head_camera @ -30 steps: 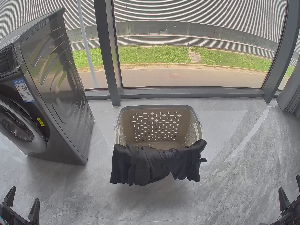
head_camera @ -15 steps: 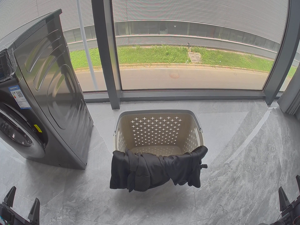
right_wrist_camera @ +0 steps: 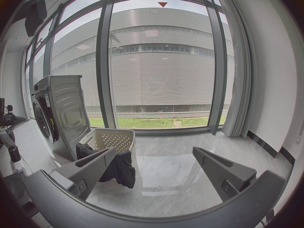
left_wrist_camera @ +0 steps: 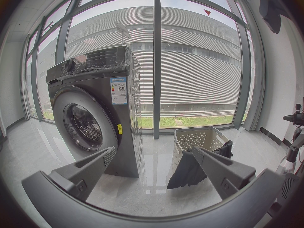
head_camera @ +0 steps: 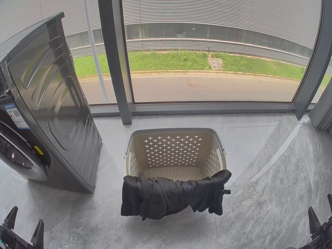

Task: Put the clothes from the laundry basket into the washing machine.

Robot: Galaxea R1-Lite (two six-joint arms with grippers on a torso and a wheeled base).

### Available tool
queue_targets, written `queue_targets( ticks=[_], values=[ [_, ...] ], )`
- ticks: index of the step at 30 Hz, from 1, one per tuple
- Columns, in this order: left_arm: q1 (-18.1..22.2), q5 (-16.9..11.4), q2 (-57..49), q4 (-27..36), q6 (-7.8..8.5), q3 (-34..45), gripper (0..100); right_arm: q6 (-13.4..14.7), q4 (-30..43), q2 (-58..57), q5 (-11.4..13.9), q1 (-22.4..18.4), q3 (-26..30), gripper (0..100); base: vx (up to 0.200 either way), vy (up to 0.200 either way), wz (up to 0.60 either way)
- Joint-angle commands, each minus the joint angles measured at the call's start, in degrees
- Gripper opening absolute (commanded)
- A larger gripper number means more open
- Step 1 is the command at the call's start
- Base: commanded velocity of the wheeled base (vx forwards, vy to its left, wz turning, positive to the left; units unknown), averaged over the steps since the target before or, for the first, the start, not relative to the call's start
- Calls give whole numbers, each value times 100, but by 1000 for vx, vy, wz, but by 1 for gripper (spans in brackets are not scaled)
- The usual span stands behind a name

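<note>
Bare floor [head_camera: 269,197] fronts the laundry basket [head_camera: 174,131] (washing machine [head_camera: 58,101] stands left, apart).

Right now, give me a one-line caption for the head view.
Black garment draped over the near rim of a beige laundry basket, washing machine at left.

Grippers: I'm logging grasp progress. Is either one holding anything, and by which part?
Nothing is held. The left gripper and right gripper are both open and empty; the black garment hangs over the near rim of the laundry basket, untouched.
</note>
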Motion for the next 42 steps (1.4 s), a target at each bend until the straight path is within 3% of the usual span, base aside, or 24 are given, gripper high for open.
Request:
queue_targets(
  ticks=[1,11,17,38,42],
  values=[
    [-2,4,-96,-2,-4,101,100,-1,-1,-93,4,1,101,100,200,0,0],
    [-2,4,-96,-2,-13,101,100,-1,-1,-93,4,1,101,100,20,0,0],
    [-2,4,-96,-2,-13,101,100,-1,-1,-93,4,1,101,100,200,0,0],
    [-2,4,-96,-2,5,101,100,-1,-1,-93,4,1,101,100,0,0,0],
    [-2,4,-96,-2,-13,101,100,-1,-1,-93,4,1,101,100,200,0,0]
  ],
)
